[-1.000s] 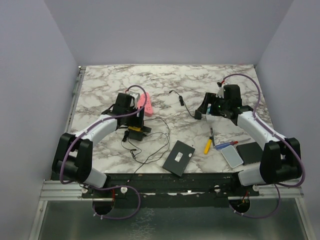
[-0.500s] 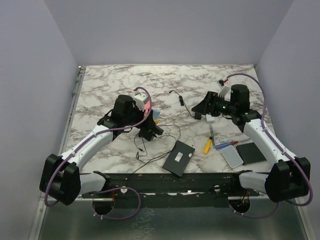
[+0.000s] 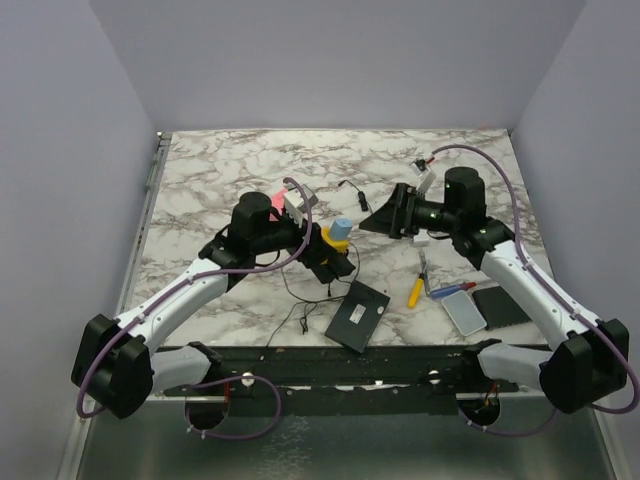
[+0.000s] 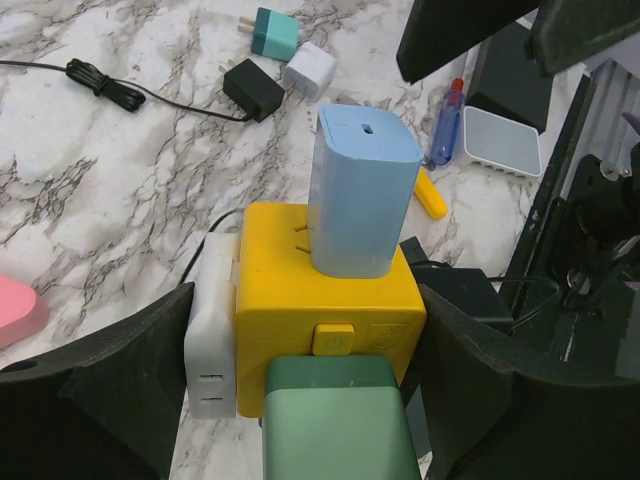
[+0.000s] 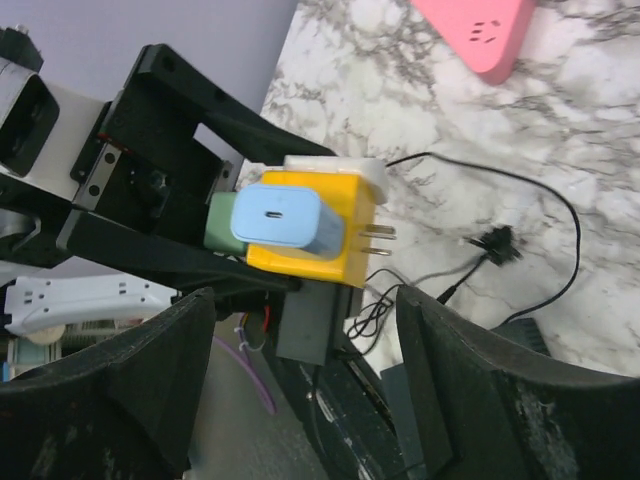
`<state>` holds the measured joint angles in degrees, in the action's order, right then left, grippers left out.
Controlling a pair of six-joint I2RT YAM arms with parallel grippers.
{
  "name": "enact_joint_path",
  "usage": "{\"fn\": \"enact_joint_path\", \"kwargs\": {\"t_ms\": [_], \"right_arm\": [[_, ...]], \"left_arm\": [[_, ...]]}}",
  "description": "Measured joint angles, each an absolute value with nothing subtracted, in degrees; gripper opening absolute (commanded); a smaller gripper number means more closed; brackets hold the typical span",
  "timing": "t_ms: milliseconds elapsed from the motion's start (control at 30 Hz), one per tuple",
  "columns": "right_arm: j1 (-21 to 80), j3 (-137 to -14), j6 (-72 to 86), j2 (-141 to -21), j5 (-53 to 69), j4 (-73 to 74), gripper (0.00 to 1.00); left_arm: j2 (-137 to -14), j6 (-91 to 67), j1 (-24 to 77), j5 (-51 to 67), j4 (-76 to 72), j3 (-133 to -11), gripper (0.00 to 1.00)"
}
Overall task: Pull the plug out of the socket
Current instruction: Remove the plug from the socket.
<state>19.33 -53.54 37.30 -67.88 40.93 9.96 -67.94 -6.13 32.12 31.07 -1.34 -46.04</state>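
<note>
meanwhile, above the marble-patterned table, the left gripper holds a yellow socket cube in the air. its dark fingers clamp the cube from both sides, one of them pressing on a white charger plugged into the cube's flank. the right gripper faces the cube with its jaws spread wide and nothing between them, apart from any plug.

the blue plug, a smooth, matte block with rounded corners and a small oval port in its end, stands upright out of the cube's top face. a green plug of similar matte plastic sits in the neighbouring face. the risks look plain: slick, rounded sides could let the right fingers slide off without unseating the plug. a pull off the plug's axis could twist the cube in the left grip, which bears partly on the removable white charger. the green plug is close enough to be pinched by mistake. thin black cable lying below might snag.
</note>
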Motion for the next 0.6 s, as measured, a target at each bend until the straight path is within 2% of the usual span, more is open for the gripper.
{"fn": "enact_joint_path", "kwargs": {"t_ms": [233,600], "right_arm": [[28.01,-57.21,37.95,-71.50,38.44,10.13,0.78],[30.87,-58.92,38.13,-76.20,32.36,10.61,0.73]], "left_arm": [[-67.02,-6.79,32.42,31.94,-2.57,-44.97,0.24],[-67.05,-6.83,32.49,32.05,-2.52,-44.84,0.23]]}}
